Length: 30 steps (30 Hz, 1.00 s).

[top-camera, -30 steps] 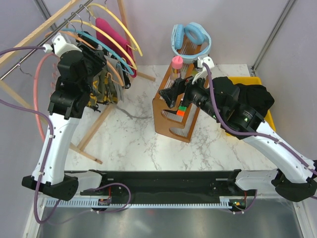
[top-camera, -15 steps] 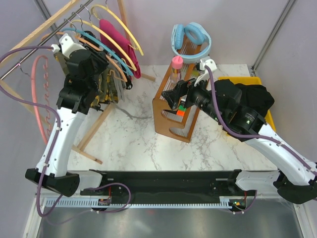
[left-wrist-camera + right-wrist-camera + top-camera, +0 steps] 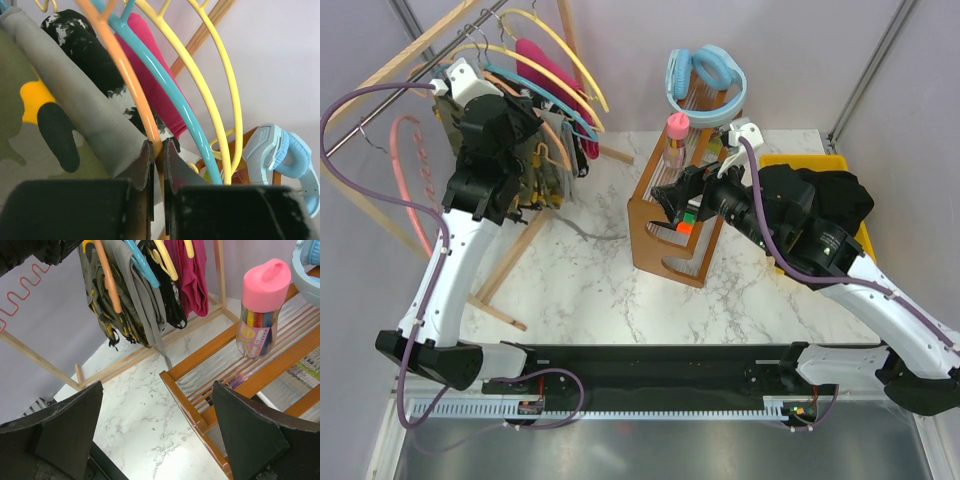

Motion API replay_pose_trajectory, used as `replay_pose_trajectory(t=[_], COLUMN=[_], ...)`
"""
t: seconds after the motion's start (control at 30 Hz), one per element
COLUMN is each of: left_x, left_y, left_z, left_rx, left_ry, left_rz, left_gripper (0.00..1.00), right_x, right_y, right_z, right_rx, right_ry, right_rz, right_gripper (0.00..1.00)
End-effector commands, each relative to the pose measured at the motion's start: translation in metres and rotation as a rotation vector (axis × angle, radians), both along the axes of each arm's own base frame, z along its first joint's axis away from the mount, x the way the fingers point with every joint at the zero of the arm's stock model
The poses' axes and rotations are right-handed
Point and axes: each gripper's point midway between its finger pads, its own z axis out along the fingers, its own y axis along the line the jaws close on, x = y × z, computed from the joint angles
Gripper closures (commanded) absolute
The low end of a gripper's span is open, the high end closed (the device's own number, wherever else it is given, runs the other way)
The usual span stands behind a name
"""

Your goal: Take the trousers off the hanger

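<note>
The camouflage trousers (image 3: pixel 30 115) hang over an orange hanger (image 3: pixel 131 85) on the rail, next to a grey garment (image 3: pixel 75 100). My left gripper (image 3: pixel 157 145) is shut on the orange hanger's rod just below the cloth. From above, the left wrist (image 3: pixel 495 140) sits among the hangers, with the camouflage trousers (image 3: pixel 535 178) beneath it. In the right wrist view the trousers (image 3: pixel 107 315) droop from the orange hanger (image 3: pixel 107 280). My right gripper (image 3: pixel 160 430) stands open over the wooden rack, holding nothing. A black cloth (image 3: pixel 830 195) lies in the yellow bin (image 3: pixel 820 160).
Blue hanger (image 3: pixel 167 90), yellow hangers (image 3: pixel 215 90) and a magenta garment (image 3: pixel 150 65) crowd the same rail. A wooden rack (image 3: pixel 670 240) stands mid-table with a pink-capped pen jar (image 3: pixel 262 305) and blue headphones (image 3: pixel 705 75). The rail's wooden feet (image 3: pixel 505 265) cross the left tabletop.
My left gripper has closed onto the orange hanger and the left arm has shifted up and right into the hangers. The right arm drifted slightly; its jaws stayed open.
</note>
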Motion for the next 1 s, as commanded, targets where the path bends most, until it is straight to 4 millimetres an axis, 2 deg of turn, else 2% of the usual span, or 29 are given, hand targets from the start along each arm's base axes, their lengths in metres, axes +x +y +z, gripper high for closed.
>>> replay_pose_trajectory(t=[0.0, 0.1, 0.17, 0.23, 0.27, 0.47, 0.63, 0.73, 0.87, 0.97], left_x=[-0.006, -0.024, -0.041, -0.049, -0.064, -0.102, -0.119, -0.119, -0.118, -0.126], left_y=[0.006, 0.007, 0.009, 0.003, 0.006, 0.010, -0.006, -0.009, -0.014, -0.010], left_z=[0.030, 0.040, 0.056, 0.059, 0.070, 0.086, 0.101, 0.104, 0.102, 0.098], left_rx=[0.051, 0.053, 0.057, 0.094, 0.092, 0.089, 0.146, 0.185, 0.216, 0.197], left_ry=[-0.090, -0.122, -0.173, -0.202, -0.241, -0.351, -0.438, -0.455, -0.452, -0.431], left_rz=[0.004, -0.020, -0.041, -0.092, -0.099, -0.135, -0.240, -0.257, -0.278, -0.277], left_gripper=[0.98, 0.98, 0.98, 0.98, 0.98, 0.98, 0.98, 0.98, 0.98, 0.98], right_x=[-0.003, -0.003, -0.004, -0.004, -0.003, -0.003, -0.004, -0.004, -0.004, -0.005], right_y=[-0.008, -0.009, -0.008, -0.007, -0.007, -0.005, -0.004, -0.003, -0.003, -0.004], right_z=[0.011, 0.011, 0.011, 0.010, 0.009, 0.009, 0.009, 0.008, 0.008, 0.008], right_rx=[0.016, 0.016, 0.020, 0.019, 0.015, 0.021, 0.034, 0.032, 0.036, 0.036], right_ry=[-0.030, -0.030, -0.031, -0.026, -0.025, -0.024, -0.018, -0.017, -0.018, -0.018], right_rz=[-0.015, -0.013, -0.012, -0.010, -0.009, -0.006, 0.001, 0.004, 0.005, 0.005], right_gripper=[0.02, 0.02, 0.02, 0.02, 0.02, 0.02, 0.02, 0.02, 0.02, 0.02])
